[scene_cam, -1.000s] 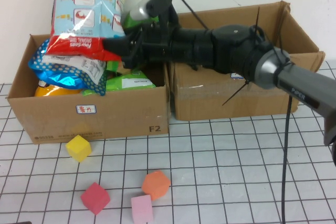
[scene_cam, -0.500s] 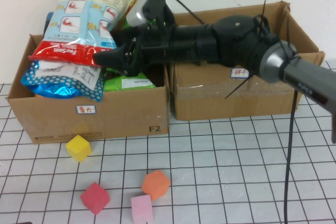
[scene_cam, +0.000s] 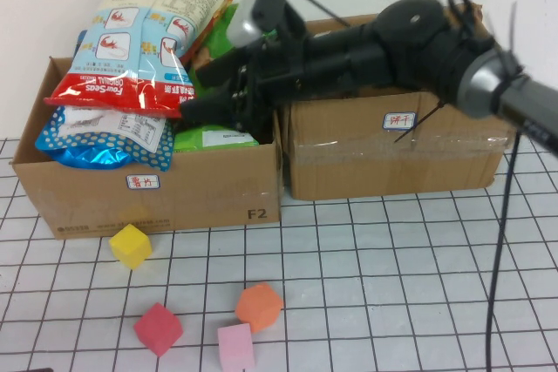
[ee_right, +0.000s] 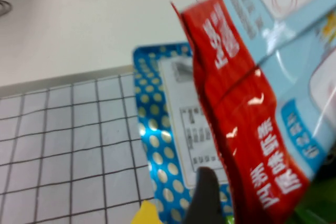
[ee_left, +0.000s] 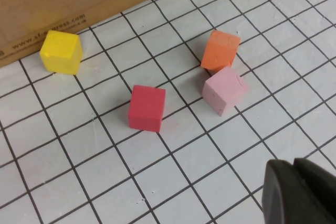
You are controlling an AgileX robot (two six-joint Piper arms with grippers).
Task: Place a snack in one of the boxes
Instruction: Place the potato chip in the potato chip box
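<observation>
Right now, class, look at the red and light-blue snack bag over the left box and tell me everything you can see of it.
The snack bag is a glossy plastic packet with a cream top, light-blue panels showing red shrimp pictures, and a red band with white lettering. It lies tilted on the blue polka-dot bag heaped in the left cardboard box, its top leaning toward the wall. The right gripper is beside its red end; contact is unclear. The left gripper hangs over the table grid.

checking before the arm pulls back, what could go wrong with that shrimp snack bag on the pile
The shrimp snack bag lies tilted atop an already heaped left box, so it may slide out. The right hand sits at its red edge and could drag it on retreat. The left hand hangs over bare table, away from this.
</observation>
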